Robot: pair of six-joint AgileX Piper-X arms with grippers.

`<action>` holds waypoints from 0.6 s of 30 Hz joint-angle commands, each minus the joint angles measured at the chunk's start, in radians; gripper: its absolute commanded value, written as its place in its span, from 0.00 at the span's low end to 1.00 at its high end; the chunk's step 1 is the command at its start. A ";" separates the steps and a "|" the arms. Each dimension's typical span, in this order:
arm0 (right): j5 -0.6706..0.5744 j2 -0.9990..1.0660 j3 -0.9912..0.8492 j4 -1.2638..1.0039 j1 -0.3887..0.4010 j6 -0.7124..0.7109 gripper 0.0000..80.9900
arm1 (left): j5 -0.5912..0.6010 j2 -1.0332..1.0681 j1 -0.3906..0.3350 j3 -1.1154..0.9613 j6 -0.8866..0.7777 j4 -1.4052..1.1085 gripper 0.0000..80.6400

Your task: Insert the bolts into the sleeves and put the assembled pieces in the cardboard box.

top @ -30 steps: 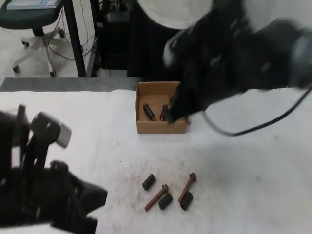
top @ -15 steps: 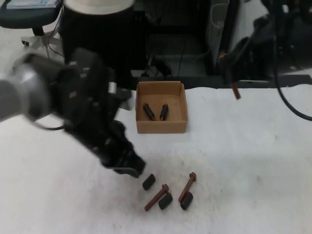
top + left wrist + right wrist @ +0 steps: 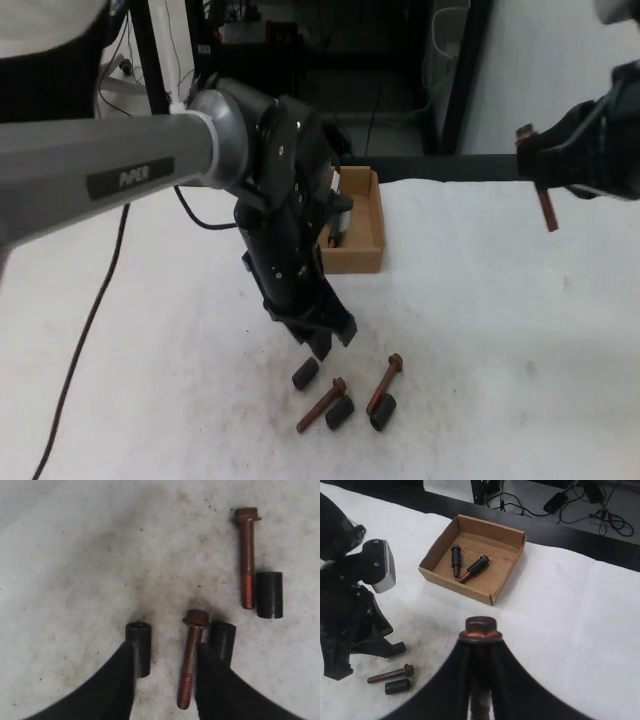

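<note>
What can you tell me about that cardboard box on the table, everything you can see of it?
The cardboard box is a shallow, open-topped tray of plain brown corrugated card, with low walls and no lid. It sits flat on the white-covered bench, towards the far edge. On its floor lie two assembled pieces, each a coppery bolt pushed into a black sleeve, side by side. Nothing else touches the box.

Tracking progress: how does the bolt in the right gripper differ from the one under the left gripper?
The held bolt is clamped in the right gripper, aloft, head up; the loose bolt lies flat on the cloth under the open left gripper, untouched. Both are coppery, unsleeved.
</note>
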 commanded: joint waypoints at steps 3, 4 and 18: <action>-0.065 -0.015 -0.004 -0.006 -0.047 0.007 0.01 | -0.070 0.034 -0.004 -0.019 0.007 0.070 0.44; -0.075 -0.015 -0.004 -0.006 -0.051 0.007 0.01 | -0.095 0.039 -0.004 -0.019 0.014 0.073 0.44; -0.094 -0.015 0.004 -0.006 -0.056 0.016 0.01 | -0.186 0.068 -0.004 -0.019 0.110 0.033 0.44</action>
